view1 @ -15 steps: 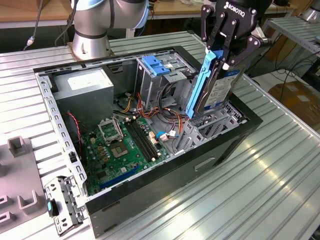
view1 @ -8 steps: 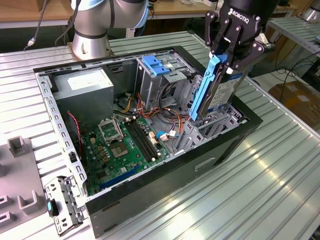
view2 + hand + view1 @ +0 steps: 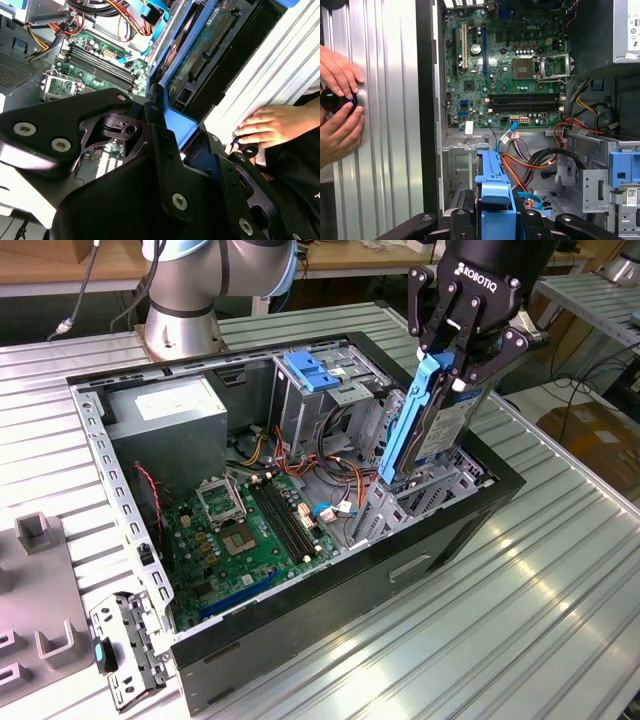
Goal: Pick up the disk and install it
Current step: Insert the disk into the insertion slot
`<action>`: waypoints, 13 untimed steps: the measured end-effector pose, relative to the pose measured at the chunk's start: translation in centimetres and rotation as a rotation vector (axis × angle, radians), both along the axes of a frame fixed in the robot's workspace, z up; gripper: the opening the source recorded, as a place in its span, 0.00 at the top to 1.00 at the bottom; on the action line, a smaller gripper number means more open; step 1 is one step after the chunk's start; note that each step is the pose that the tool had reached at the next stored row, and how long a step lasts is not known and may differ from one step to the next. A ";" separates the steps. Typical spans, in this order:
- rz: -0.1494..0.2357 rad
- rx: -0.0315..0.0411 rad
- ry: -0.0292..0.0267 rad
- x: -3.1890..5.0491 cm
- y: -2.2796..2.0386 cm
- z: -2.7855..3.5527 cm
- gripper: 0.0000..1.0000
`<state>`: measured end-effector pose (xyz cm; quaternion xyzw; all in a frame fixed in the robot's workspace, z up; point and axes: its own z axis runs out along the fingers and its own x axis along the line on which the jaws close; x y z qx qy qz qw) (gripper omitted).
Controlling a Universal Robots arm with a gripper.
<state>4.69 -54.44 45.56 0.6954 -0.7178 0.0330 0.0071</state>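
My gripper [image 3: 460, 362] is shut on the disk [image 3: 447, 427] and holds it on edge, slightly tilted, with its blue side rail [image 3: 405, 425] facing the open computer case [image 3: 300, 660]. The disk's lower end is down among the metal brackets of the drive bay [image 3: 400, 502] at the case's corner on the exterior view's right. In the second wrist view the disk's green circuit-board side [image 3: 200, 55] and blue rail [image 3: 178, 125] run out from between the black fingers [image 3: 162, 145]. The first wrist view looks down along the blue rail [image 3: 493, 182] from the gripper [image 3: 492, 220].
Inside the case lie a green motherboard [image 3: 250, 530], a grey power-supply box [image 3: 165, 412], coloured cables [image 3: 300, 455] and a metal cage with a blue latch [image 3: 312, 370]. A person's hands [image 3: 340, 100] rest on a black knob on the ribbed table [image 3: 520, 590]. Grey fixtures [image 3: 40, 625] stand at the exterior view's left.
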 end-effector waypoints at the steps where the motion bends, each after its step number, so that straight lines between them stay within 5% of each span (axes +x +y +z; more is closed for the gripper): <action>1: 0.001 0.0000 0.0000 0.00 0.00 -0.06 0.63; 13: 0.004 0.0001 0.0003 0.20 -0.05 -1.00 0.63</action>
